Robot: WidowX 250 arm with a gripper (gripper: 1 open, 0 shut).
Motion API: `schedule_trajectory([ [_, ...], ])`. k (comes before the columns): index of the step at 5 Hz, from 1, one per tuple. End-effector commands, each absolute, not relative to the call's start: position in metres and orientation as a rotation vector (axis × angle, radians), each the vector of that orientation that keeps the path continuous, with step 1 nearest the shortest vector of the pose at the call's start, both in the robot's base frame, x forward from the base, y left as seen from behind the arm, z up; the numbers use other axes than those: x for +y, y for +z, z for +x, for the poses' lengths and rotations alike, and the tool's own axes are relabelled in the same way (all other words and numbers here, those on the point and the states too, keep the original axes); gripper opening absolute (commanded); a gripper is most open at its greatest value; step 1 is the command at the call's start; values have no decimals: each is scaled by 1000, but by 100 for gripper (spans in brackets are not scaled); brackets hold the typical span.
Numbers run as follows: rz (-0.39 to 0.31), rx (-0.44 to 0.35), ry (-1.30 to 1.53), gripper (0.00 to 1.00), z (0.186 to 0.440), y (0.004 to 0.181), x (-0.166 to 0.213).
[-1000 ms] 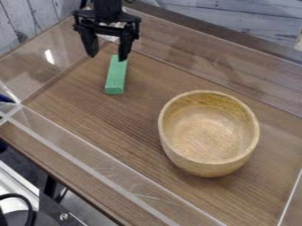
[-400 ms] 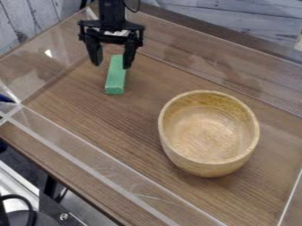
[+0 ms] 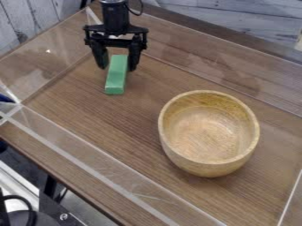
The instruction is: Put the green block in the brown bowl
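The gripper [image 3: 118,62] has descended, jaws spread wide astride the far end of the green block [image 3: 116,74] lying on the table [image 3: 83,124] left of the brown bowl [image 3: 209,132], ungrasped.

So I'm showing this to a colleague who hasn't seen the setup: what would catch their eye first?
Probably the bright green block lying on the wooden tabletop at upper left, with the black hand open and straddling its far end. Next, the big round brown wooden bowl, empty, at right and nearer the camera.
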State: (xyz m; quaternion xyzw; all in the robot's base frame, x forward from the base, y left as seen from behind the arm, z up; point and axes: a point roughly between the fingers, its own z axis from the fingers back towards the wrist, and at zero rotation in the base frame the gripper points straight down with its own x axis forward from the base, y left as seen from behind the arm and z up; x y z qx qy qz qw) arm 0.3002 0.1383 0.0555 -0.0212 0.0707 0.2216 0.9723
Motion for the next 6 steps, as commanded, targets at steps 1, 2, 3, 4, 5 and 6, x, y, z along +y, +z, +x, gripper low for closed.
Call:
schedule_trajectory([
  [1,-42,78,447,100,308,75,148],
  [2,-58,85,439,100,304,75,149],
  [3,-47,60,442,100,302,78,150],
  [4,-37,31,446,100,300,81,150],
  [5,-39,22,436,100,301,82,159],
  [6,-41,18,425,100,302,82,166],
])
